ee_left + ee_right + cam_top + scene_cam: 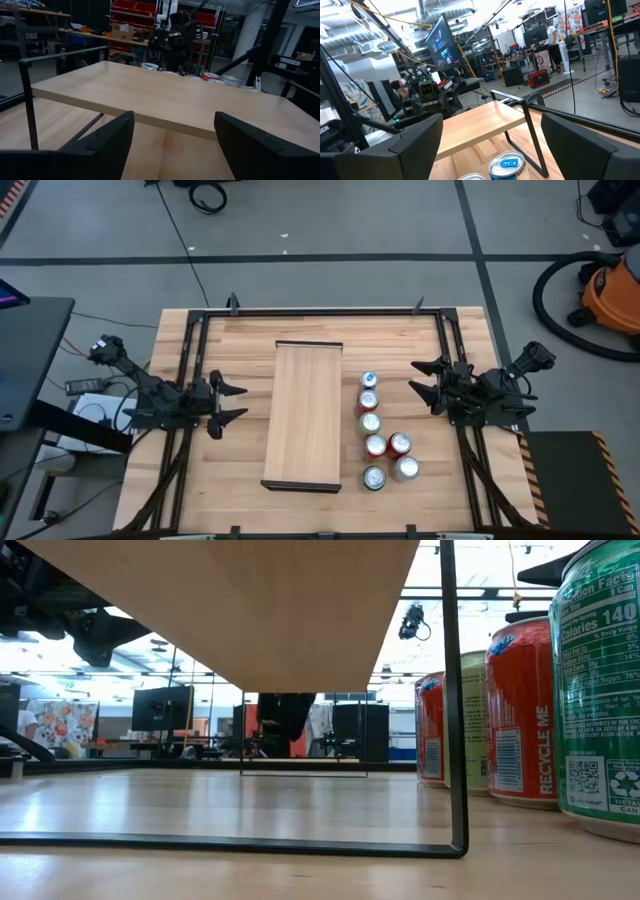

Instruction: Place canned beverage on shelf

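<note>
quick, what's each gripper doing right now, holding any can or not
left gripper: open, holding nothing, left of the shelf.
right gripper: open, holding nothing, beside the cans.

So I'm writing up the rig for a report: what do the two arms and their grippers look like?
Both arms are black and jointed. The left gripper and right gripper each end in two dark, flat, tapering fingers. Black cables trail beside the left arm. White lettering marks the right arm in the left wrist view.
</note>
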`<state>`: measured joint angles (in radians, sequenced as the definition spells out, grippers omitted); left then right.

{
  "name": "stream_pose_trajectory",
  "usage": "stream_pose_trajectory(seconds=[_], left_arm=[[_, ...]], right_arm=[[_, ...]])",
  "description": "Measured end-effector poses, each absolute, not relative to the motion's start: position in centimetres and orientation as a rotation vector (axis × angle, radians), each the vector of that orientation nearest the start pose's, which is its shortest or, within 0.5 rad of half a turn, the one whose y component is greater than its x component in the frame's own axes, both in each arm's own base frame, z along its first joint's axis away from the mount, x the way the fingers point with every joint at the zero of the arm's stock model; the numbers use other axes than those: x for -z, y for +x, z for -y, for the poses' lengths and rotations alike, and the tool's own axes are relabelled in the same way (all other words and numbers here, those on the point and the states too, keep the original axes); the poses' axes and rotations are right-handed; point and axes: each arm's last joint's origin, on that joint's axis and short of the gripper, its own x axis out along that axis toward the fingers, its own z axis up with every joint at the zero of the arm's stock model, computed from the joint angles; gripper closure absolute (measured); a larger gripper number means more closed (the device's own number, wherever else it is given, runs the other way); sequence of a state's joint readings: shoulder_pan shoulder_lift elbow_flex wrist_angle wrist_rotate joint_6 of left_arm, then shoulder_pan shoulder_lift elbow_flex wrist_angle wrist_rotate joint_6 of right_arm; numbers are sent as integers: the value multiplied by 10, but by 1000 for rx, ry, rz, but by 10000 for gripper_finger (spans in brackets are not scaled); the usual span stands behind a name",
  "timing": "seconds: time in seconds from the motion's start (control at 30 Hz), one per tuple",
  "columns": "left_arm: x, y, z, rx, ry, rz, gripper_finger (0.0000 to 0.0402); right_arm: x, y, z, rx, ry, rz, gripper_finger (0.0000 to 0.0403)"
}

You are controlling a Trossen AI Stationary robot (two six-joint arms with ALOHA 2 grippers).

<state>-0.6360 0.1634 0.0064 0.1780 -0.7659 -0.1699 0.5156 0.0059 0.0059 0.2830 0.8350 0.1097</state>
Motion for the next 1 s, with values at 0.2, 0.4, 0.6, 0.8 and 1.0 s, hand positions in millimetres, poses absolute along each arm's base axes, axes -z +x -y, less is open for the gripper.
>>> stream_pose_trajectory(seconds=[0.2,0.4,0.6,0.8,1.0], left_arm=[[-169,92,43,-129,-183,27,116],[-169,92,43,-129,-183,27,116],[-169,92,43,-129,-183,27,116],[-169,92,43,-129,-184,28,116],[-181,92,38,-221,-219,133,116]], right_arm=[[-189,84,-23,305,286,240,55],[-189,84,-23,306,286,239,55],[-189,84,-23,305,286,239,55],[-189,84,-23,305,286,240,55],[-189,84,-23,306,286,239,55]])
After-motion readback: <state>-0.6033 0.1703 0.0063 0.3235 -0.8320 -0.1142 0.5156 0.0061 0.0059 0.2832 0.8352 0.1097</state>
